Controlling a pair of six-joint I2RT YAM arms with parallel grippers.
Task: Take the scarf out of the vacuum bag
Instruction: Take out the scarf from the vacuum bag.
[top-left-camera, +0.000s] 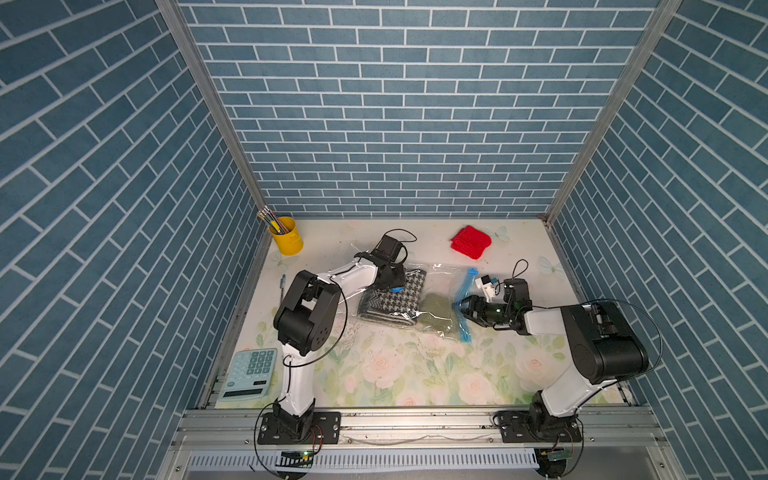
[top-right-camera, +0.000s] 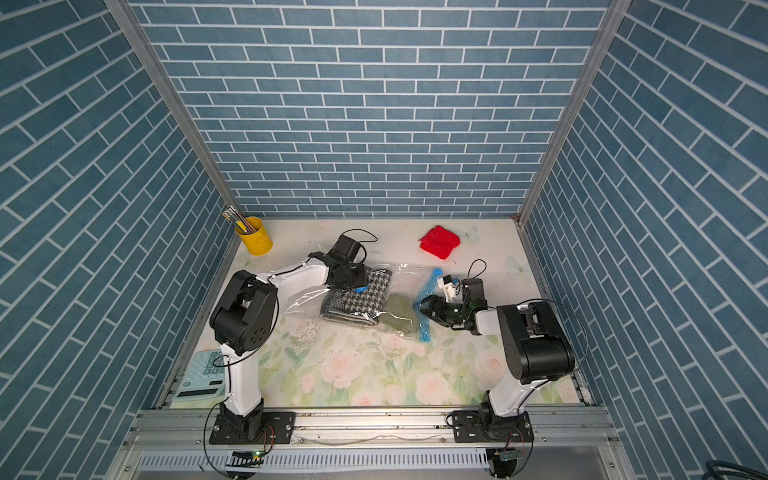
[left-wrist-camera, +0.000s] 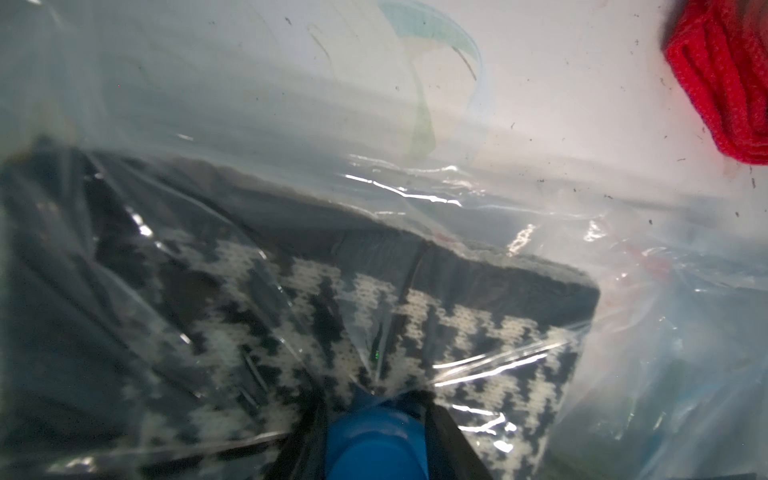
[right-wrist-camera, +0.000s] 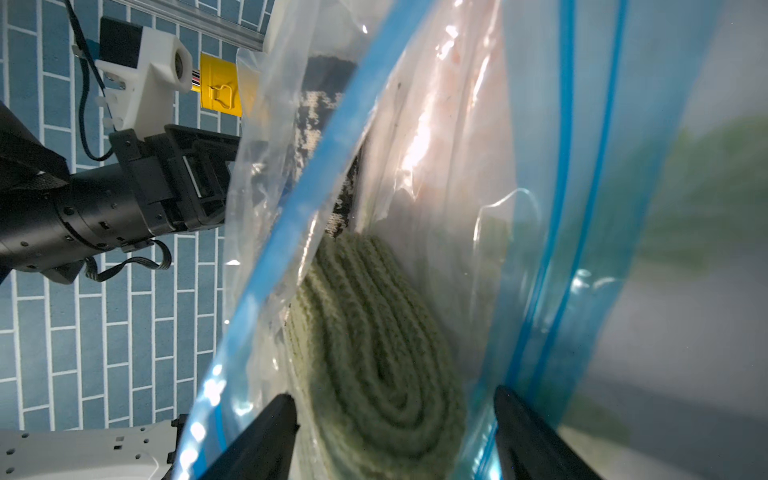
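While the left gripper (top-left-camera: 397, 285) hangs low over the vacuum bag (top-left-camera: 441, 275), its jaws are clamped on the blue valve cap (left-wrist-camera: 374, 446). In the left wrist view, 1 dark finger sits tight against each side of the cap.

The right gripper (top-left-camera: 464, 308) is at the opposite end of the bag, jaws spread wide. Its 2 black fingers (right-wrist-camera: 266, 432) straddle the bag mouth. I cannot tell whether either finger touches anything.

The scarf (top-left-camera: 400, 300) is inside the bag, directly under and ahead of the left gripper's fingertips, houndstooth face up beneath wrinkled plastic.
- Scarf axis, as far as both top views show: the long side runs near-to-far. The far end leans toward the right gripper, and the striped fold is at the near end. The herringbone corner lies just on the near side of the left gripper.
- Bag axis: crosswise, from the left gripper to the right gripper. The light-blue zip strip (right-wrist-camera: 586, 166) is at the right gripper's end, so the mouth points at that gripper and stands parted.

An olive-green knit (right-wrist-camera: 374, 353) also lies in the bag, between the scarf and the right gripper and directly ahead of its fingertips. A red knit (top-left-camera: 471, 242) lies outside the bag, beyond the right gripper toward the back wall.
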